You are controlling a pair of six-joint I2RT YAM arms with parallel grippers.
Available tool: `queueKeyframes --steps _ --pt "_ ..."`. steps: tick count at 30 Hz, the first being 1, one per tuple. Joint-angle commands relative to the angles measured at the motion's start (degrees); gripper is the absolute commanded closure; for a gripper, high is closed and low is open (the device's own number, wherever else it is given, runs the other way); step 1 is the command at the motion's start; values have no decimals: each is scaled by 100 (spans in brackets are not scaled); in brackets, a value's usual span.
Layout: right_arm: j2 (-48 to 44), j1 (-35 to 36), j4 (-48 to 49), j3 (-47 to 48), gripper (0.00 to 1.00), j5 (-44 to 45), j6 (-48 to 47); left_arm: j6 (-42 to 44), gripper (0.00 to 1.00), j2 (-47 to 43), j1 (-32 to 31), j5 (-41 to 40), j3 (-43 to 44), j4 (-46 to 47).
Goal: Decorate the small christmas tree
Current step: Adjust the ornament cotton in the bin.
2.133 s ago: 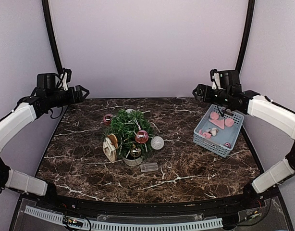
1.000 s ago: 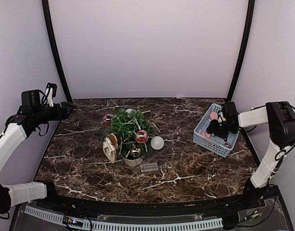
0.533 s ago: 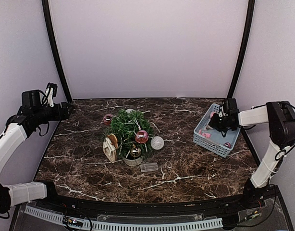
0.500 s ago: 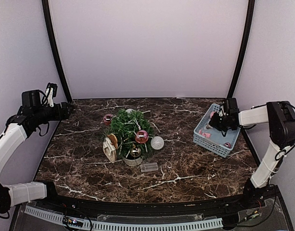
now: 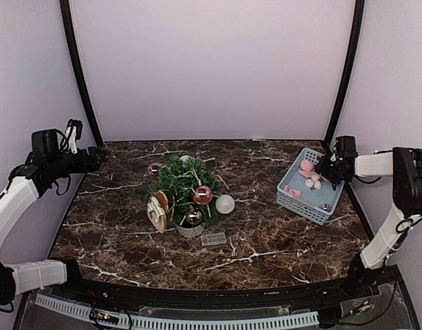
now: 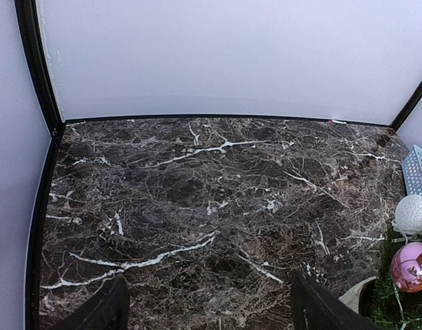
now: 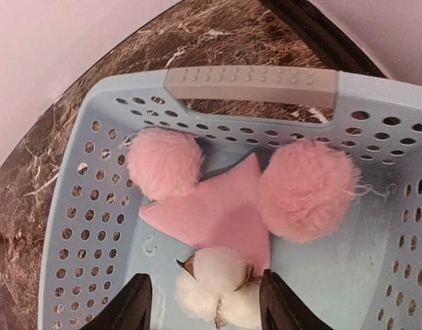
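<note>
- Left gripper: spread wide, empty, over bare marble at the table's left.
- Small christmas tree: mid-table, already hung with several ornaments, including a pink bauble.
- Blue basket: pink pompoms and a cotton boll left to hang.
- Right gripper: half-spread above them, holding nothing.

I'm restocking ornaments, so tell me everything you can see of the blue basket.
The blue basket is a light-blue rectangular bin, apparently plastic, its walls perforated with round holes and a grey dimpled grip strip on one short rim. It sits flat on the marble table near the right edge, turned at an angle. Inside lie two pink pom-poms, a pink felt shape and a white cotton boll. The right gripper hangs over it, open fingers either side of the boll; contact is unclear.
</note>
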Motion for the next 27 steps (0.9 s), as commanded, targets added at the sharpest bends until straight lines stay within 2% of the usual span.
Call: queueKeyframes --steps 1,6,18,27 --pt "-520 -72 -289 -98 41 355 -107 70 16 -102 23 68 -98 134" --pt "-915 -83 -516 -206 34 309 -174 70 17 -211 28 30 -146 161" --pt "-492 -80 -638 -367 48 -42 -348 55 17 -284 23 151 -204 222" --pt "172 -97 -596 112 53 -212 -573 58 17 -227 24 223 -213 228"
